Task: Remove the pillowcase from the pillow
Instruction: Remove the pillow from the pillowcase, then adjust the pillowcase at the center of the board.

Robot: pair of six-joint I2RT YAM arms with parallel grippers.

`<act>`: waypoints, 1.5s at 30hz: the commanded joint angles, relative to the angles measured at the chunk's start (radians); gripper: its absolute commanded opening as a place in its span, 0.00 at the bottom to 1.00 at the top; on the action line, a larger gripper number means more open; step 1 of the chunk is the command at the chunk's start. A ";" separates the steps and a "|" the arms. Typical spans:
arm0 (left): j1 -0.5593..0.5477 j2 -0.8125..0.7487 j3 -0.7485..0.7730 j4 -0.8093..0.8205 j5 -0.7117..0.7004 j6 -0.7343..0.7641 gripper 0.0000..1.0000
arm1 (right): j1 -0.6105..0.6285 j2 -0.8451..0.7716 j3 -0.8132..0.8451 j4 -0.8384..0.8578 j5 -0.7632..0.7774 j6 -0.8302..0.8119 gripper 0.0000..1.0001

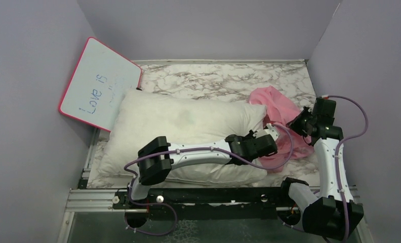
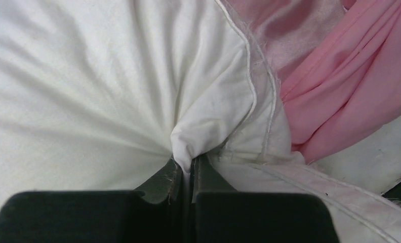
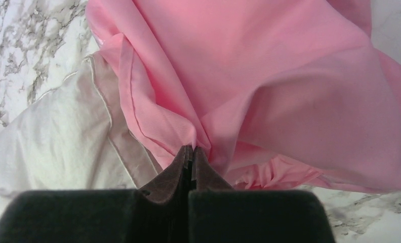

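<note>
Pillow (image 1: 178, 126): white and plump, lying on the marble worktop (image 1: 213, 78); nearly all of it is bare, and only its right-hand corner meets the pink cloth.
Pillowcase (image 1: 282, 109): bunched in a heap at that corner, just ahead of the right end effector and to the right of the left one.
Left end effector (image 2: 187, 167): fingers together, pinching a fold of the pillow's white fabric close to its seamed corner; radiating creases show the cloth is drawn tight.
Right end effector (image 3: 191, 152): fingers together, clamped on a fold of the pillowcase, pink fabric draped above and to both sides of it.
Step in hand: seemingly the last separation, one arm anchoring the pillow while the other holds the cover.
Next move: likely calls for drawing the right end effector away from the left, keeping both pinches firm, until the pink hem slips free of the corner.
Whiteboard (image 1: 99, 83): propped well behind the left end effector, not involved.
</note>
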 commanded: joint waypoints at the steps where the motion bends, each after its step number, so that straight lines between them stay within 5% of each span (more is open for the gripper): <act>1: 0.035 -0.064 -0.016 -0.112 -0.020 -0.069 0.00 | -0.006 -0.005 0.026 0.000 -0.043 -0.014 0.01; 11: 0.156 -0.468 0.089 -0.045 0.031 -0.065 0.00 | -0.006 0.020 0.013 -0.027 -0.326 -0.144 0.08; 20: 0.217 -0.601 0.008 -0.044 -0.056 -0.092 0.00 | 0.030 0.013 -0.087 -0.018 -0.458 -0.135 0.13; 29: 0.221 -0.590 -0.024 -0.022 -0.025 -0.122 0.00 | 0.393 0.125 -0.101 0.041 -0.250 -0.023 0.25; 45: 0.230 -0.664 -0.102 0.007 -0.060 -0.161 0.00 | 0.691 0.306 -0.203 0.237 -0.117 0.038 0.62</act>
